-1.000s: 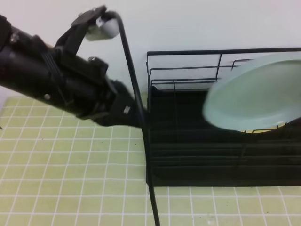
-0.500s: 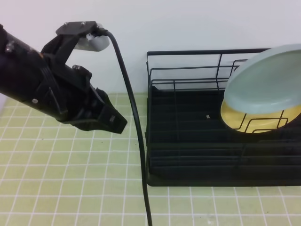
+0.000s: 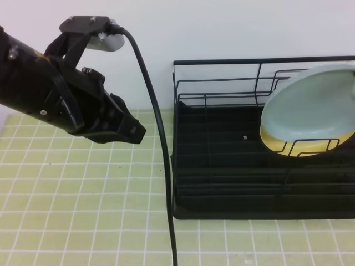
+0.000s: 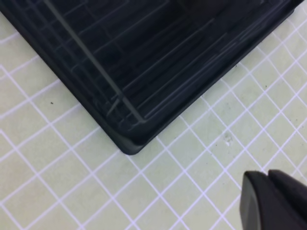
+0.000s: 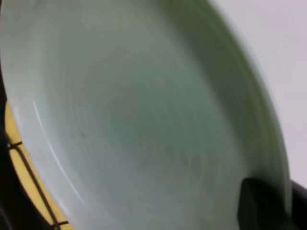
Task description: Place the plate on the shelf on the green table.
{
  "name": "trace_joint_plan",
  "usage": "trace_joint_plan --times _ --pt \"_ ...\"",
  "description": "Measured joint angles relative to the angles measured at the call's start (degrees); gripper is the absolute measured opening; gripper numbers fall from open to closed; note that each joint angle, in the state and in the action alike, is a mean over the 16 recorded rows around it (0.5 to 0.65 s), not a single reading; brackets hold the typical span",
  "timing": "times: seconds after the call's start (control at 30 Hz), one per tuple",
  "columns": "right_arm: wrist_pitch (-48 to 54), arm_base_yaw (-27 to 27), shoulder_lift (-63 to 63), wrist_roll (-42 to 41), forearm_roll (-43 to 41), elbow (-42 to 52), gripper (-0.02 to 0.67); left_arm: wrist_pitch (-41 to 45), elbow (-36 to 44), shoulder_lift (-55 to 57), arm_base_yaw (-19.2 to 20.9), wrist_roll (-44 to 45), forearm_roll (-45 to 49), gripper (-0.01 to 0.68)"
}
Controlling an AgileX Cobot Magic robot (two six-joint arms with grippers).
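Plates: two are counted – one pale blue-mint plate and one yellow plate
Shelf: one, black wire
Grippers: two are seen – left gripper, right gripper
Cable: one, black

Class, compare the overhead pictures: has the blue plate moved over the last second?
Yes. The plate has moved right and back against the rack, now leaning over the yellow plate at the rack's right end.

Kitchen-like setup, green table tiles, shelf holding dishes
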Motion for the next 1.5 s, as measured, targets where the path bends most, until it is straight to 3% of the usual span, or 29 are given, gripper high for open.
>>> trace_joint_plan --times 0.33,0.8,1.0,1.17,1.5 --pt "1.2 0.0 4.7 0.0 0.5 0.0 0.024 0.0 0.0 0.0 0.0 -0.2 0.1 0.000" --pt "3.7 0.0 6.2 2.8 2.0 0.0 0.312 1.5 0.0 0.0 0.0 0.2 0.1 0.000" --pt "4.3 0.0 4.4 6.2 2.1 0.0 0.368 2.7 0.0 -0.1 0.0 0.3 0.0 0.000" --pt "5.3 0.0 0.5 10.2 2.0 0.0 0.330 3.0 0.0 -0.2 0.0 1.0 -0.3 0.000" --pt "7.7 -0.1 -14.0 21.8 1.8 0.9 0.101 1.5 0.0 -0.3 0.0 3.5 -2.3 0.000"
